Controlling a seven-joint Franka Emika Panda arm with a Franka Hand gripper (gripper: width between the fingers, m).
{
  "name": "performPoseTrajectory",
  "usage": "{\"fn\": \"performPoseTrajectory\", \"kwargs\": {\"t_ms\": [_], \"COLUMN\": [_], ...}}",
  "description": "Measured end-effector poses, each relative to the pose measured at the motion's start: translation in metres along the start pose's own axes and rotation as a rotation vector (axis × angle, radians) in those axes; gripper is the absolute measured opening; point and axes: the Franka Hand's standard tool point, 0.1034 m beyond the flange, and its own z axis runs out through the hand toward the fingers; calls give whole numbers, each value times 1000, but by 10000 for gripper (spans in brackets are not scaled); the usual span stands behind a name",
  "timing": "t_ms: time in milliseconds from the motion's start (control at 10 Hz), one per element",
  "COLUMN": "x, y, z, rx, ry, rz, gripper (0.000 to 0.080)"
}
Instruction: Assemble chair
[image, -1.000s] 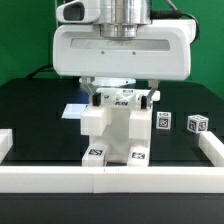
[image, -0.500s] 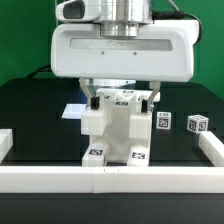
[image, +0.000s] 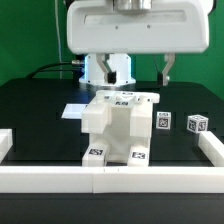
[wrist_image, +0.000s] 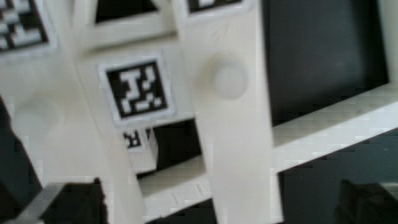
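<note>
Exterior view: I see the gripper (image: 127, 78) hanging above the chair (image: 118, 128), jaws spread wide, holding nothing, clear of it; the chair stands at the middle of the front edge of the bench (image: 30, 105), just behind the white rail (image: 60, 178); 2 tagged blocks (image: 163, 121) sit nearer the front right corner; the marker board (image: 73, 110) lies behind the chair. Wrist view: I see several tags (wrist_image: 139, 88) on white chair bars, close up.

On your black table (image: 40, 125) the half-built chair (image: 118, 130) stands just behind the white front rail (image: 110, 178). Two small tagged blocks (image: 163, 121) sit toward the exterior view's right, and the marker board (image: 73, 111) lies flat toward its left.
</note>
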Motion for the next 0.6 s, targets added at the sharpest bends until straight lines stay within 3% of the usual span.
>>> {"fn": "performPoseTrajectory", "kwargs": {"t_ms": [300, 500, 600], "x": [-42, -80, -78], "y": [-7, -22, -21], "z": [-11, -7, -6], "rx": [12, 47, 45], "ry": [-50, -103, -103], "rz": [111, 228, 214], "gripper": [648, 648, 648]}}
